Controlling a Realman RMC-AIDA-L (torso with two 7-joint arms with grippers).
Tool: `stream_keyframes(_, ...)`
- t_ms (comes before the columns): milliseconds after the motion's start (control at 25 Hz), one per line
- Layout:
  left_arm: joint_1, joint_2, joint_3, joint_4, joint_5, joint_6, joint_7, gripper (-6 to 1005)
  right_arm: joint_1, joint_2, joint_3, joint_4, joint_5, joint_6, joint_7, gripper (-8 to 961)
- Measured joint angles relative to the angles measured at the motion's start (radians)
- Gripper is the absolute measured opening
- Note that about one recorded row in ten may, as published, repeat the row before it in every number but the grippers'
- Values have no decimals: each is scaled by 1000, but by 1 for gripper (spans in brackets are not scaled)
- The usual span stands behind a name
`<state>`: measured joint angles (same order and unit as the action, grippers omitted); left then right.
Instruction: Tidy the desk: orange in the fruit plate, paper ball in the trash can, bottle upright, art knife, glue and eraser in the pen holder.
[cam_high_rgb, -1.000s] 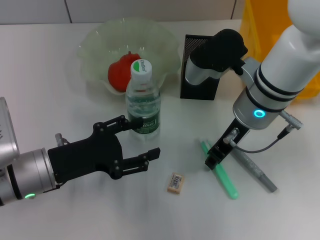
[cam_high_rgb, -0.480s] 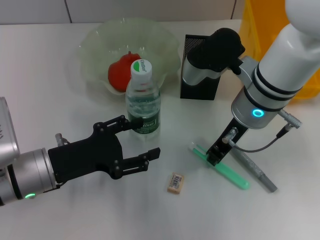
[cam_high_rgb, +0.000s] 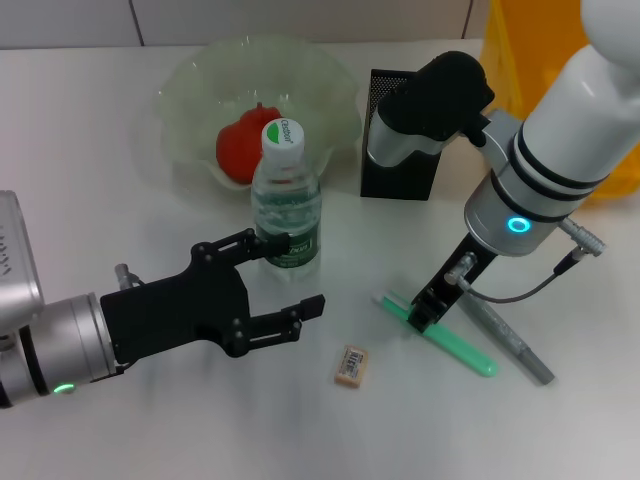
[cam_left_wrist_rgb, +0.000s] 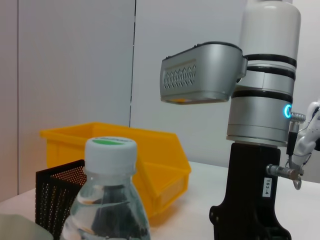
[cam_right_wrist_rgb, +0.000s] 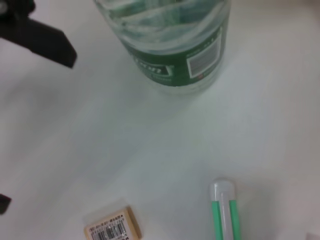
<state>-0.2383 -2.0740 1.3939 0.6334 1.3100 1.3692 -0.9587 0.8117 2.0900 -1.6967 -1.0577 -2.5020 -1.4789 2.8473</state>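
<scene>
With the right gripper (cam_high_rgb: 424, 313) lowered onto the green art knife (cam_high_rgb: 440, 334) beside the grey glue (cam_high_rgb: 505, 338), its closure indiscernible, a centred, level grasp is advised, while the left gripper (cam_high_rgb: 268, 280) is held open, empty, near the upright bottle (cam_high_rgb: 286, 205).

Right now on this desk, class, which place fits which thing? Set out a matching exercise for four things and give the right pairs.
Things:
1. orange
2. bottle
3. eraser
4. green knife

Places:
A. lying under the right pincer
B. inside the glass bowl
C. flat on the desk, apart from both arms
D. standing upright beside the open left pincer

Pairs: 1-B, 2-D, 3-C, 4-A
</scene>
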Motion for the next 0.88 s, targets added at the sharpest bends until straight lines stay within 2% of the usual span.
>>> stream_keyframes(520, -4, -2, -1, 0, 0, -1, 0, 785, 9, 1, -71, 16, -2, 14, 1, 421)
stream_keyframes(720, -4, -2, -1, 0, 0, -1, 0, 785, 13, 1, -80, 15, -5, 13, 3, 390)
stream_keyframes(880, -9, -2, -1, -6, 0, -1, 0, 785, 17, 1, -83, 25, -5, 18, 2, 249)
